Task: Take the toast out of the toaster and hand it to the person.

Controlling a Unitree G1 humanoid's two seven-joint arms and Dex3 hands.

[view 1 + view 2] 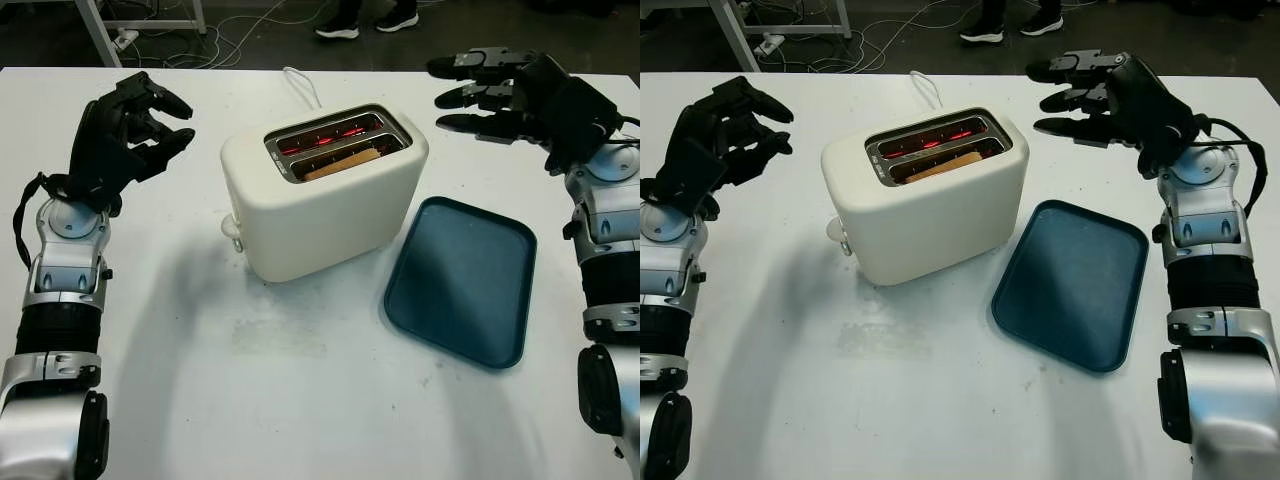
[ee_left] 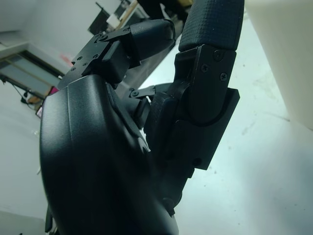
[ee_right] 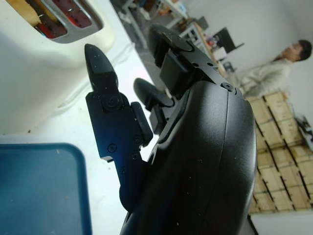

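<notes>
White table carried the toaster between both empty hands, the left hand curled, the right hand open. Its slots glowed red around the toast, sunk low, so I judged a finger might slip or touch hot metal.

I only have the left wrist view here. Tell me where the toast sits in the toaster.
Observer: The toast sits low in the toaster's slot nearer the robot; the far slot glows red.
Operator: Report the right hand.
Observer: The right hand is open, raised beyond the toaster's right side, holding nothing.
Operator: Say what lies by the toaster.
Observer: A dark blue tray lies on the table, right of the toaster.
Operator: Now place my left hand.
Observer: The left hand is raised left of the toaster, not touching it.
</notes>
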